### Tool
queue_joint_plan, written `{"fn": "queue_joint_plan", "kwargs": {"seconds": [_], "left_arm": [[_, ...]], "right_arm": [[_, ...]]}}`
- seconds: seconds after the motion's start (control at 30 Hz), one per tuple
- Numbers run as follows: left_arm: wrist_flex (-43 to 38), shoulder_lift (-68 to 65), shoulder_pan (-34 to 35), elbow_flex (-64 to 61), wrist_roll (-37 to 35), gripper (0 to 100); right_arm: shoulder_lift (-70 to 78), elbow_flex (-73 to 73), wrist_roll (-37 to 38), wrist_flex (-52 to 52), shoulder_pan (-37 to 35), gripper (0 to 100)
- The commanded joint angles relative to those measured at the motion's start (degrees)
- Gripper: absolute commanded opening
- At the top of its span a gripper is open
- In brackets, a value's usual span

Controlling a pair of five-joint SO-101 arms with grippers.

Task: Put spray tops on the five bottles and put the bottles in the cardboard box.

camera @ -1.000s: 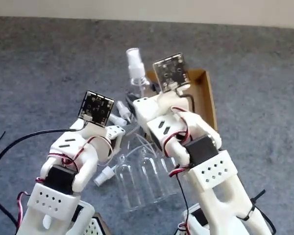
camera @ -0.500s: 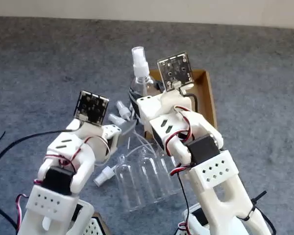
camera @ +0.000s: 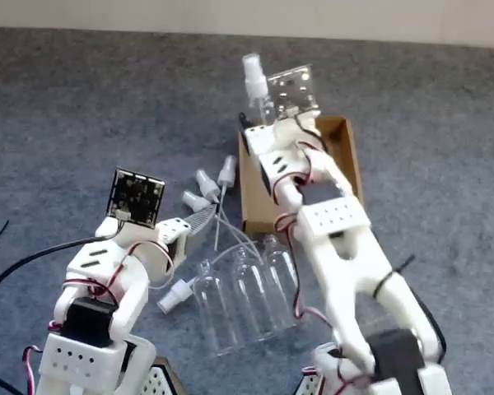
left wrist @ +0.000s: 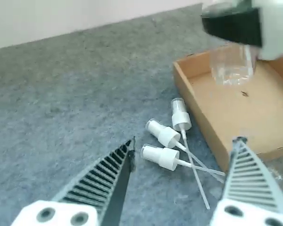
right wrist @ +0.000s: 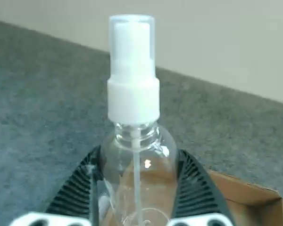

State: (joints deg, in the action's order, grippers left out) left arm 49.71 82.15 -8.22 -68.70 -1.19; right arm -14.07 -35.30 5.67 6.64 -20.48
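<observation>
My right gripper (right wrist: 137, 186) is shut on a clear bottle (right wrist: 134, 146) that carries a white spray top (right wrist: 133, 80) and stands upright. In the high view this bottle (camera: 258, 95) hangs over the far left corner of the cardboard box (camera: 348, 160). Three loose spray tops (left wrist: 166, 135) lie on the carpet just left of the box (left wrist: 236, 110). My left gripper (left wrist: 179, 176) is open and holds nothing, hovering short of them. Three clear bottles without tops (camera: 239, 288) lie side by side near the arms' bases, a fourth spray top (camera: 174, 295) beside them.
Grey carpet covers the table. The box floor (camera: 259, 202) is bare cardboard where I can see it. Black cables (camera: 16, 255) trail at the near left. Open carpet stretches to the far left and far right.
My right arm has stretched away and carried the capped bottle a little farther out over the box's far corner. The left arm has barely moved.
</observation>
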Motion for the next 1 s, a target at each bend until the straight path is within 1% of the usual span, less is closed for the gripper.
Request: {"fn": "queue_joint_plan", "kwargs": {"seconds": [0.0, 0.13, 0.37, 0.5, 0.6, 0.67, 0.87, 0.9, 0.97], "left_arm": [[0.09, 0.48, 0.75, 0.13, 0.35, 29], [0.09, 0.48, 0.66, 0.13, 0.35, 29], [0.09, 0.48, 0.48, 0.04, 0.35, 29], [0.09, 0.48, 0.48, 0.04, 0.35, 29], [0.09, 0.48, 0.48, 0.04, 0.35, 29], [0.09, 0.48, 0.48, 0.04, 0.35, 29], [0.09, 0.48, 0.48, 0.04, 0.35, 29], [0.09, 0.48, 0.48, 0.04, 0.35, 29], [0.09, 0.48, 0.48, 0.04, 0.35, 29]], "right_arm": [[4.18, 2.24, -2.55, -11.91, 2.07, 0.3], [10.68, 2.51, -4.57, -20.00, 3.21, 0.3], [22.55, 5.23, -4.57, -27.38, 4.00, 0.3], [27.91, 8.92, -5.10, -28.09, 4.00, 0.3], [30.37, 10.07, -10.64, -28.09, 4.00, 0.3], [30.55, 10.07, -12.57, -28.09, 4.00, 0.3], [30.64, 9.71, -12.40, -28.09, 4.00, 0.4], [30.55, 9.71, -12.22, -28.09, 4.00, 1.0], [30.55, 9.71, -9.58, -28.09, 3.91, 5.0]]}}
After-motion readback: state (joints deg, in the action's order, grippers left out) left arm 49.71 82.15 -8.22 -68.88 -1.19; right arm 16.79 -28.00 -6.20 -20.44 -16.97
